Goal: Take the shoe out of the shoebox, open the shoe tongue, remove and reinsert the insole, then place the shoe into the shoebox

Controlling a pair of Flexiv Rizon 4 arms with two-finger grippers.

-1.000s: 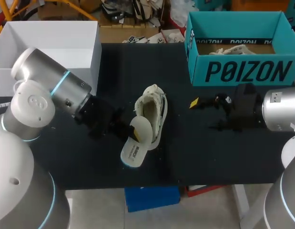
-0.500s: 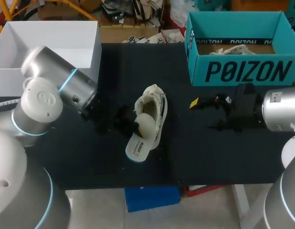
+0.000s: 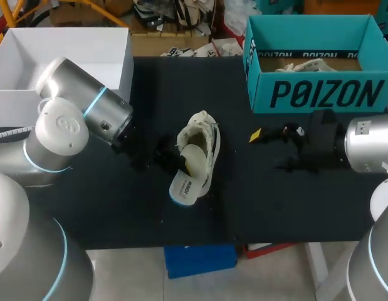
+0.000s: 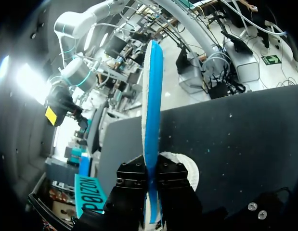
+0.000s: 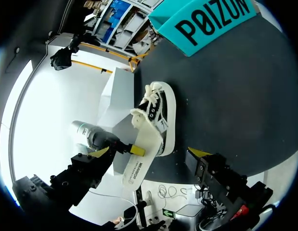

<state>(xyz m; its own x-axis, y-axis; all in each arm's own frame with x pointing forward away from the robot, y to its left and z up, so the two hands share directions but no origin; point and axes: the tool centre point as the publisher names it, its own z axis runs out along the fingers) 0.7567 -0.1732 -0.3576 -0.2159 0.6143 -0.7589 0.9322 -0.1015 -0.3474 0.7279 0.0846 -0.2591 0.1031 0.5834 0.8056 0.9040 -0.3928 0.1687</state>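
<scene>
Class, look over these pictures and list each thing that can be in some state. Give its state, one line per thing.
insole: gripped on edge, one end in the shoe, the other sticking out.
shoe: on the table, out of its box, opening towards the left arm.
left end effector: shut on the insole.
right end effector: open, holding nothing.
teal shoebox: open, no lid on.
white box: open.

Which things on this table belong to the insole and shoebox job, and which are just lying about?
Belong to the job:
- shoe
- insole, gripped by the left gripper
- teal shoebox

Just lying about:
- white box at the table's far left corner
</scene>
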